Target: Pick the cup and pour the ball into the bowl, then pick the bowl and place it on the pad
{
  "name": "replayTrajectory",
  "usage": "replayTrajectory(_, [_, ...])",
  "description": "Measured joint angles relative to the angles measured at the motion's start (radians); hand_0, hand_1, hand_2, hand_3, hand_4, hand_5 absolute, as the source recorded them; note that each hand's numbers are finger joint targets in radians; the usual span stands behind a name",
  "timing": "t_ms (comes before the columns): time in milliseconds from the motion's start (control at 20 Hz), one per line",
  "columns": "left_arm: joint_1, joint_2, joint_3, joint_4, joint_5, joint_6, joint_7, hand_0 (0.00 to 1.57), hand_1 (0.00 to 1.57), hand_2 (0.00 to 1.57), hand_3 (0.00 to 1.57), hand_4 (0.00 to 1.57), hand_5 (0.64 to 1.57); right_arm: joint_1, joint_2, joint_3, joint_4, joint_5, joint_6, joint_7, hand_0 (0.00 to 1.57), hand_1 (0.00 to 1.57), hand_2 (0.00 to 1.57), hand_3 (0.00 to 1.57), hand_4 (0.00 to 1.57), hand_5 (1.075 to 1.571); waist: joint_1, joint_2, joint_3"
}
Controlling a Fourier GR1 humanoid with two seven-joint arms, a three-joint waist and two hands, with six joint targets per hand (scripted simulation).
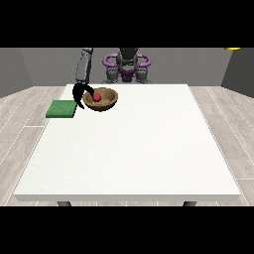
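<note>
Bowl [101,99] with ball [96,97], hand [80,94] curled on its rim

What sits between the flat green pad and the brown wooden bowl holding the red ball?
In the front view, the robot's black hand hangs between the green pad and the wooden bowl, at the bowl's rim. Nothing else lies there.

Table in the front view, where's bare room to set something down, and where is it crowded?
Crowded: the far left corner of the white table, where the green pad, the black hand and the wooden bowl holding the red ball sit close together. Bare: everything right of the bowl and the whole near half.
</note>
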Motion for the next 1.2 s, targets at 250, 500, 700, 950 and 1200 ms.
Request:
replayTrajectory(250, [-0.014, 0.018, 0.016, -0.011, 0.023, -0.011, 0.001, 0.00, 0.00, 0.00, 0.00, 1.11, 1.519, 0.048, -0.011, 0.033, -0.076, 0.056, -0.077, 0.039, 1.57, 1.57, 1.57, 1.41, 0.92, 1.525, 0.031, 0.025, -0.0023])
replayTrajectory(500, [-0.006, 0.027, 0.028, 0.000, 0.038, -0.020, 0.007, 0.00, 0.00, 0.00, 0.00, 1.18, 1.525, 0.069, -0.027, 0.067, -0.140, 0.096, -0.141, 0.146, 1.57, 1.57, 1.57, 1.27, 1.02, 1.545, 0.040, 0.023, 0.0186])
replayTrajectory(700, [0.024, 0.039, 0.042, 0.037, 0.034, -0.026, -0.002, 0.00, 0.00, 0.00, 0.00, 1.19, 1.528, 0.062, -0.094, 0.083, -0.196, 0.111, -0.155, 0.321, 1.57, 1.57, 1.57, 1.07, 1.02, 1.554, 0.013, -0.001, 0.0425])
replayTrajectory(950, [0.079, 0.070, 0.078, 0.101, 0.029, -0.047, -0.053, 0.00, 0.00, 0.00, 0.00, 1.20, 1.537, 0.026, -0.248, 0.049, -0.236, 0.125, -0.149, 0.523, 1.57, 1.57, 1.57, 0.87, 1.06, 1.556, -0.050, -0.024, 0.0483])
replayTrajectory(1200, [0.114, 0.087, 0.090, 0.135, 0.020, -0.051, -0.093, 0.00, 0.00, 0.00, 0.00, 1.20, 1.545, -0.043, -0.395, 0.016, -0.230, 0.120, -0.072, 0.633, 1.57, 1.57, 1.57, 0.55, 1.10, 1.567, -0.095, -0.029, 0.0512])
